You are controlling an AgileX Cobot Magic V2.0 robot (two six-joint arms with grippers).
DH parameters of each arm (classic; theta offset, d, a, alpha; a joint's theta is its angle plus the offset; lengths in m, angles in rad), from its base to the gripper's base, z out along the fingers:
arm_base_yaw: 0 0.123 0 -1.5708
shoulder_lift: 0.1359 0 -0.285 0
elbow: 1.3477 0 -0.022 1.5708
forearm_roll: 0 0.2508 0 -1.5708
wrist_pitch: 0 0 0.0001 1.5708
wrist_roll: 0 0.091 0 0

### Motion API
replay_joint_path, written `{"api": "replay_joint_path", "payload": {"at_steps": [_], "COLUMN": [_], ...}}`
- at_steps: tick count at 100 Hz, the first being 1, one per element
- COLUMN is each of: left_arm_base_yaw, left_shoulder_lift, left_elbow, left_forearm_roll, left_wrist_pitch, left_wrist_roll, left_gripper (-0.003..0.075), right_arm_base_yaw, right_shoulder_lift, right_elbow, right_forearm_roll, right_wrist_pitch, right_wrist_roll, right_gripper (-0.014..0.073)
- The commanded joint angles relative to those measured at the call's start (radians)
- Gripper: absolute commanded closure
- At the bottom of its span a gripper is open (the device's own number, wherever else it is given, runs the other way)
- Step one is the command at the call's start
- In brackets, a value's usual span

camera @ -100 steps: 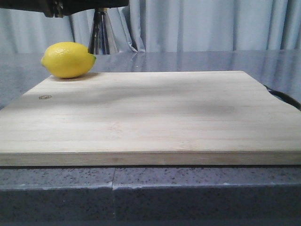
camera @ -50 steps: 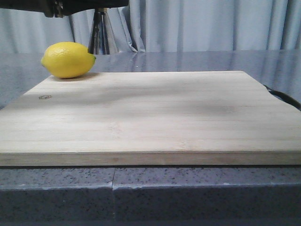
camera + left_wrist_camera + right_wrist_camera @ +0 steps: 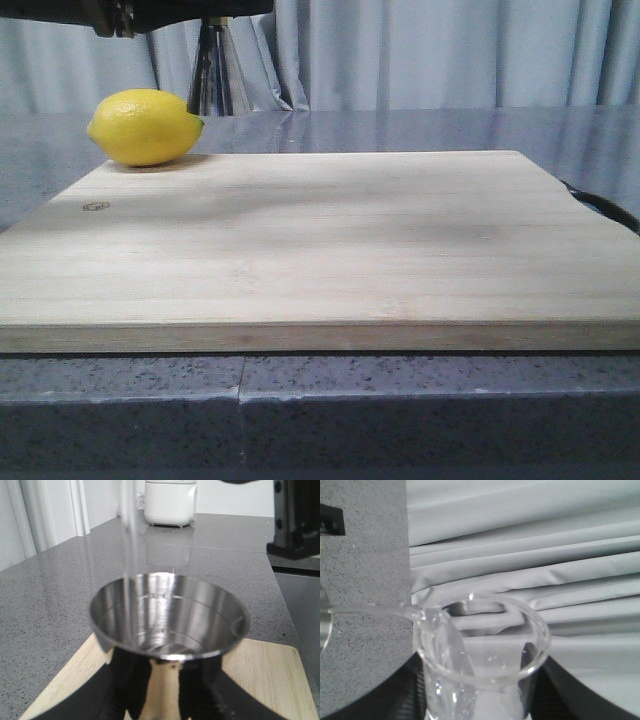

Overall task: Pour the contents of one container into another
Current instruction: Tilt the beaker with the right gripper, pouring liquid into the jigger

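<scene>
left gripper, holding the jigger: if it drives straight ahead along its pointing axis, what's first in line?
Likely the white appliance at the far end of the grey stone countertop. The left gripper holds the shiny steel hourglass jigger ahead of it, so that would lead. Depth is unclear.

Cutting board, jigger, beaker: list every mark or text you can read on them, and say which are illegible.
No text is readable.
Cutting board: a small dark stamp near its left edge, too small to read.
Jigger: faint engraved lines and a mark inside the cup, too blurred to read.
Beaker: no markings legible in the right wrist view.
</scene>
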State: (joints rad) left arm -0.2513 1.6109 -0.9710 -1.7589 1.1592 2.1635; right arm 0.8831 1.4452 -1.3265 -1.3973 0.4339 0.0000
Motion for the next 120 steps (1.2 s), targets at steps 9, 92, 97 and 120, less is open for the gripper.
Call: {"api": "replay_joint_path", "payload": {"at_steps": [9, 92, 97, 120], "left_arm_base_yaw": [-0.01, -0.01, -0.01, -0.01], "left_shoulder_lift": [-0.044, -0.044, -0.044, -0.044], "left_elbow": [-0.032, -0.032, -0.032, -0.032], "left_forearm_roll": [-0.091, -0.091, -0.091, -0.091], "left_wrist_pitch": [0.097, 0.097, 0.097, 0.097], "left_wrist_roll": [-0.008, -0.008, -0.008, -0.008], "left_gripper": [0.0492, 0.0492, 0.0492, 0.0492], "right_arm_base_yaw": [0.001, 0.001, 0.001, 0.001], "right_shoulder_lift": [-0.037, -0.037, -0.037, -0.037], "right_elbow": [-0.039, -0.039, -0.039, -0.039], "right_forearm_roll": [-0.073, -0.106, -0.106, -0.138], "right_wrist_pitch": [-0.013, -0.013, -0.013, -0.013], "right_wrist_roll": [0.0, 0.0, 0.0, 0.0], "right_gripper": [0.0292, 0.0292, 0.0292, 0.0292]}}
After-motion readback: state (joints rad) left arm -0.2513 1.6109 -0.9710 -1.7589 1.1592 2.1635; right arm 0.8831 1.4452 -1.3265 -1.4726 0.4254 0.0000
